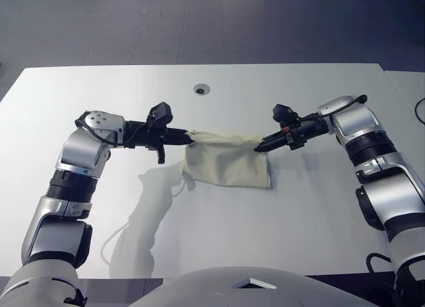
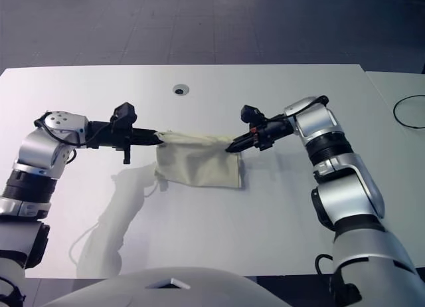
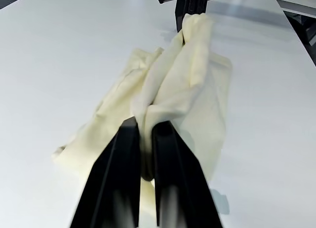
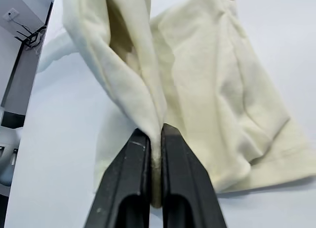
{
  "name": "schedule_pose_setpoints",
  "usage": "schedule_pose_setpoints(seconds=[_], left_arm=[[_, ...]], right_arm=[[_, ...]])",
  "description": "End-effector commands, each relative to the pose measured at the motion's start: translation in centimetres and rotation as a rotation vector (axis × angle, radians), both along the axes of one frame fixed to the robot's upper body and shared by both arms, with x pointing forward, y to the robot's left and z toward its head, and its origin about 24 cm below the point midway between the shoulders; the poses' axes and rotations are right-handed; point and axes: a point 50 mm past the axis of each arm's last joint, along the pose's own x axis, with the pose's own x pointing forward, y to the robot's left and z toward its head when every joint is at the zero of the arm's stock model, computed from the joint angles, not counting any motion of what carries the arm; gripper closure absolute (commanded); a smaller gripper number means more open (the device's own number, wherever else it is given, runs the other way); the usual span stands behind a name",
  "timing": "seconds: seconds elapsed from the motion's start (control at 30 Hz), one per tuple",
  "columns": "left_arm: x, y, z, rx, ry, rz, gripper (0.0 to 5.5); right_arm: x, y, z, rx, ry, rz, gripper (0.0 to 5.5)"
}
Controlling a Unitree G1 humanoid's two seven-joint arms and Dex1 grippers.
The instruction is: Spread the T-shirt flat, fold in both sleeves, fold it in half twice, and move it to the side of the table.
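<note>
Both the left gripper (image 1: 188,137) and right gripper (image 1: 259,146) pinch the folded T-shirt's (image 1: 228,165) upper corners, cloth stretched between them, hanging onto the table (image 1: 299,94).

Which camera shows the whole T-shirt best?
The left eye view: the whole T-shirt is held between the left end effector and right end effector. The right eye matches it; wrist views catch the pinched edge close up.

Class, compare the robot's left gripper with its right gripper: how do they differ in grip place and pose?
The left gripper pinches the T-shirt at its raised edge's left end, the right gripper at the right end. The left gripper lies nearly level, the right gripper slopes downward. Both are shut on the T-shirt, holding that edge above the table.
</note>
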Motion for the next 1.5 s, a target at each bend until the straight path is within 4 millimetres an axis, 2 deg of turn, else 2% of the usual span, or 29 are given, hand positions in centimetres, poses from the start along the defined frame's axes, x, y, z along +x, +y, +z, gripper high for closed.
schedule_pose_setpoints(seconds=[0.03, 0.3, 0.5, 0.53, 0.57, 0.6, 0.67, 0.87, 1.0, 1.07, 1.13, 1.3, 1.37, 1.5], left_arm=[[1.5, -0.2, 0.0, 0.015, -0.026, 0.050, 5.35], [3.8, -1.2, -1.8, 0.045, -0.026, 0.151, 5.35], [4.9, -2.0, -3.2, 0.068, -0.021, 0.219, 5.35], [5.0, -2.0, -3.3, 0.072, -0.028, 0.228, 5.35], [5.2, -2.0, -3.3, 0.070, -0.039, 0.249, 5.35], [5.4, -2.0, -3.1, 0.060, -0.047, 0.278, 4.99], [6.0, -1.9, -2.5, 0.022, -0.064, 0.336, 4.81], [7.4, -0.8, -0.5, -0.053, -0.117, 0.484, 3.72], [8.0, 0.0, 0.1, -0.055, -0.169, 0.601, 3.10], [8.0, 0.3, 0.2, -0.058, -0.193, 0.638, 2.73], [7.6, 0.6, -0.1, -0.069, -0.209, 0.678, 2.43], [6.0, 2.5, -0.5, -0.102, -0.247, 0.858, 1.56], [5.9, 2.2, -0.2, -0.128, -0.252, 0.887, 1.18], [5.9, 1.6, 0.7, -0.164, -0.263, 0.898, 0.52]], right_arm=[[0.8, -0.1, 0.4, -0.014, -0.033, -0.028, 5.41], [1.5, 0.1, -0.9, -0.036, -0.055, -0.115, 5.41], [1.8, 0.6, -2.2, -0.045, -0.087, -0.189, 5.41], [2.0, 0.5, -2.3, -0.050, -0.104, -0.210, 5.05], [2.2, 0.4, -2.2, -0.051, -0.125, -0.237, 4.97], [2.4, 0.2, -2.0, -0.049, -0.147, -0.267, 4.84], [2.8, -0.2, -1.4, -0.036, -0.190, -0.314, 4.59], [3.5, -1.2, 0.4, -0.008, -0.288, -0.376, 3.56], [4.5, -1.3, 0.9, -0.046, -0.446, -0.495, 2.96], [4.8, -0.2, 1.1, -0.002, -0.482, -0.494, 2.60], [4.7, 2.2, 1.4, 0.108, -0.495, -0.424, 2.32], [2.4, 8.6, 1.6, 0.311, -0.455, -0.114, 1.47], [1.8, 8.7, 0.9, 0.341, -0.442, -0.089, 1.12], [1.6, 7.9, -1.4, 0.327, -0.450, -0.137, 0.48]])
